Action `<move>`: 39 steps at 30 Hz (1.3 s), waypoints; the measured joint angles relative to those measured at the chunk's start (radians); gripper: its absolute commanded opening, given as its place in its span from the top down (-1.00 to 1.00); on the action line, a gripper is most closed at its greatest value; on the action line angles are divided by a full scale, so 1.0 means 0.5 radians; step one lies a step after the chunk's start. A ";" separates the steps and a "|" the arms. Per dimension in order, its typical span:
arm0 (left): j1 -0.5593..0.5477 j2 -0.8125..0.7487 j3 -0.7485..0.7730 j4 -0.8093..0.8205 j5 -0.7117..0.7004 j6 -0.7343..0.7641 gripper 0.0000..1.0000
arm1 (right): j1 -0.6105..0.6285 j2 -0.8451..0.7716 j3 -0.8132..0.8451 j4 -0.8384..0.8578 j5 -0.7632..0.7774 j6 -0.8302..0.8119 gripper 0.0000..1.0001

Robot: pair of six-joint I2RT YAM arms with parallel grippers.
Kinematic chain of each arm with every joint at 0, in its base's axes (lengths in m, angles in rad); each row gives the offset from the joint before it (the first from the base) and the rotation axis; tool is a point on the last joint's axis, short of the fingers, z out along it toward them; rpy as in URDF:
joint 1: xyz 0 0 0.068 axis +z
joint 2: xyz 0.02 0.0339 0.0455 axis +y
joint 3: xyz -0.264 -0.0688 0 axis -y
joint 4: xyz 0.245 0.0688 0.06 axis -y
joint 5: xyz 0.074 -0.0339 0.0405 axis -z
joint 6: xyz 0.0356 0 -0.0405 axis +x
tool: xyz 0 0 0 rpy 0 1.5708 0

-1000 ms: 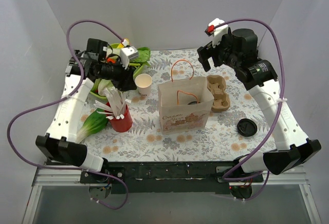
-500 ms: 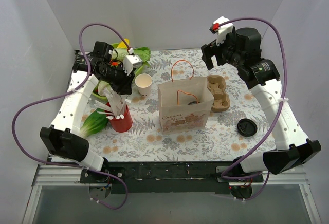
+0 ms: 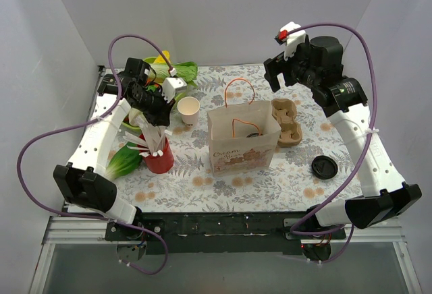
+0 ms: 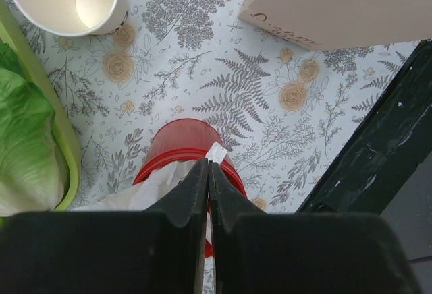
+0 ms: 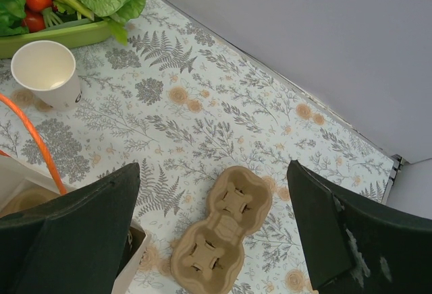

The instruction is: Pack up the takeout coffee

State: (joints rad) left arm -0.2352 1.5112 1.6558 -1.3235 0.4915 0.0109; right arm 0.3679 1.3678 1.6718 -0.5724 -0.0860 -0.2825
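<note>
Top external view: a dark-lidded coffee (image 3: 252, 133) seems to sit inside the bag (image 3: 239, 152), but packing still goes on. Left jaws pressed together, empty; right jaws spread, empty, above the carrier (image 3: 286, 123).

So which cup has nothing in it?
The white paper cup is empty; you can see right down to its bottom. The red cup is stuffed with white wrapped sticks.

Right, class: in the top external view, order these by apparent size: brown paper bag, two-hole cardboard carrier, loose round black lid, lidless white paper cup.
1. brown paper bag
2. two-hole cardboard carrier
3. loose round black lid and lidless white paper cup look alike, so they tie.
</note>
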 measured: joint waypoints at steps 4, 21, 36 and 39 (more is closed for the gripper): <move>0.000 0.000 0.000 0.003 -0.026 0.002 1.00 | -0.002 0.000 -0.001 0.001 0.000 0.000 -0.93; -0.001 -0.021 -0.017 0.175 -0.151 -0.083 0.16 | -0.018 0.004 0.004 0.012 -0.001 0.005 -0.93; -0.001 -0.021 -0.122 0.141 -0.177 0.014 1.00 | -0.029 0.028 0.042 0.012 0.000 0.006 -0.93; -0.001 -0.021 -0.072 0.138 -0.175 0.003 1.00 | -0.029 0.029 0.042 0.011 0.000 0.007 -0.93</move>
State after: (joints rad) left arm -0.2356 1.5009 1.6196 -1.2545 0.4038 0.0124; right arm 0.3534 1.3823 1.6928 -0.5667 -0.0860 -0.2790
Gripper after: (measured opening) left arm 0.010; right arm 0.970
